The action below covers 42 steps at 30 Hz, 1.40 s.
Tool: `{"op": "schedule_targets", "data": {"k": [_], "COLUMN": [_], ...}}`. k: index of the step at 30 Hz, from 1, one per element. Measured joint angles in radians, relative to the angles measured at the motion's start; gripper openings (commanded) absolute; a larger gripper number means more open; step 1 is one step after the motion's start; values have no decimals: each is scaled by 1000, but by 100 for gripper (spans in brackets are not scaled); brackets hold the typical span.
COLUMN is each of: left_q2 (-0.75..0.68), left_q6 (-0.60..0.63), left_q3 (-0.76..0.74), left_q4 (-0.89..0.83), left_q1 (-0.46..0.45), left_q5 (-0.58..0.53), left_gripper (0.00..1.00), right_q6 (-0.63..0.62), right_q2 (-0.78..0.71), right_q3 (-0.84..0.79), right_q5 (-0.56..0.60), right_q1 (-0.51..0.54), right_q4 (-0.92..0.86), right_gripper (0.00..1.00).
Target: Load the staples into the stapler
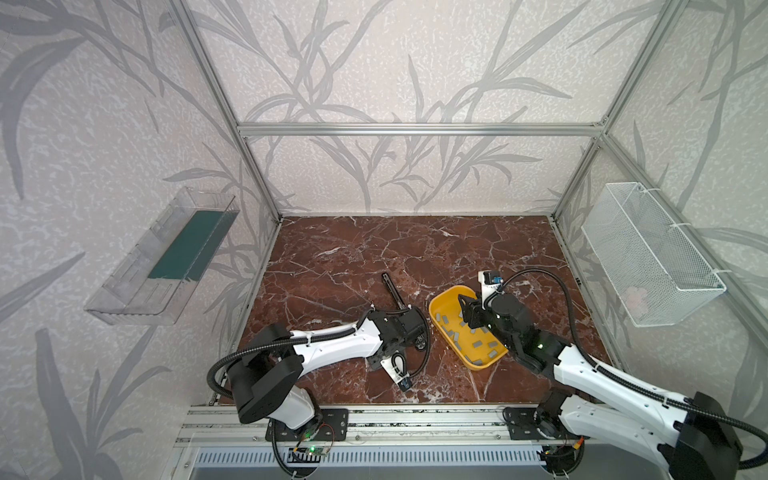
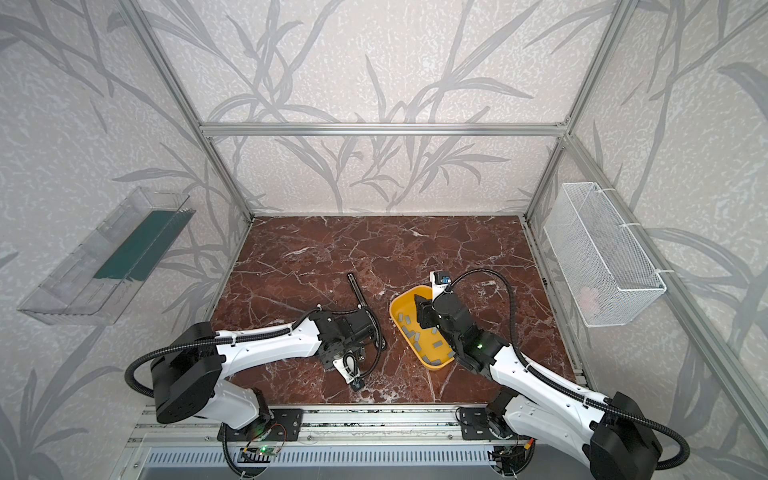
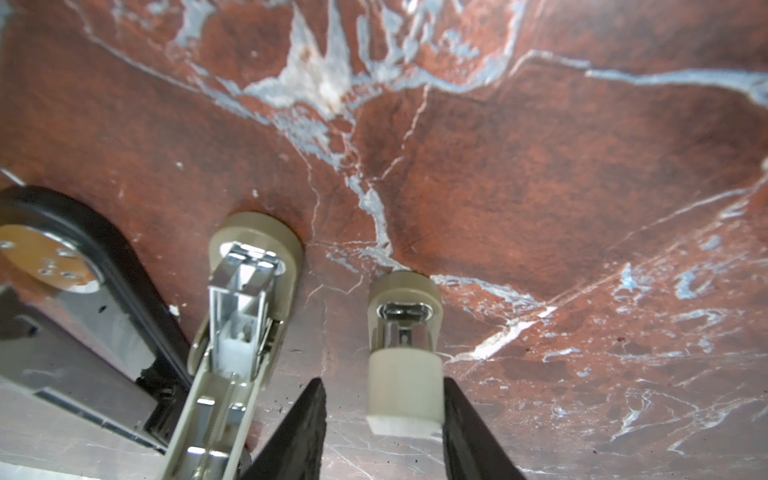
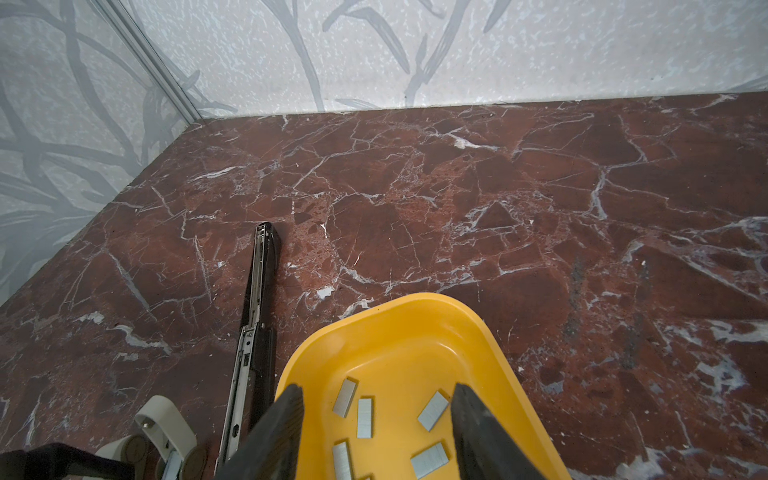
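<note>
- Stapler (image 1: 392,291): slim, black, flat on the marble table (image 1: 415,249). In both top views its middle is hidden under the left arm.
- Left gripper (image 3: 383,380): only the left wrist view shows its jaws. They stand apart astride a cream block (image 3: 405,390), with a gap on one side. The stapler's black end lies just beside, outside the jaws.
- Right gripper (image 4: 377,386): jaws wide and empty over the yellow tray (image 4: 395,340). The right wrist view shows the staple strips (image 4: 345,397) plainly, with the stapler, metal channel up, beside the tray.

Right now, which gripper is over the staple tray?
The right gripper, open above the yellow tray; the left gripper is low at the stapler.
</note>
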Motion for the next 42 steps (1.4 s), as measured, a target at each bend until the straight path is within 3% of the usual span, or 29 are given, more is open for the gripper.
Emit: {"op": "schedule_targets", "data": {"k": [29,35,38,42], "left_q2": [8,12,12,12], "left_q6": [11,18,18,18], "left_q3": [-32,-32,-31,-31], "left_q4": [44,43,41,42], "left_q1": [0,0,0,0], "left_q5": [-23,-24,-23,-22], "left_gripper": [38,22,2,0], "right_q6": [4,4,6,11], "right_q2": [15,15,15,15], "right_q3": [1,1,1,1], "right_q5": [-1,-1,-1,-2], "right_q1": [0,0,0,0], "right_q4": [0,0,0,0], "right_gripper": [58,58,58,58]}}
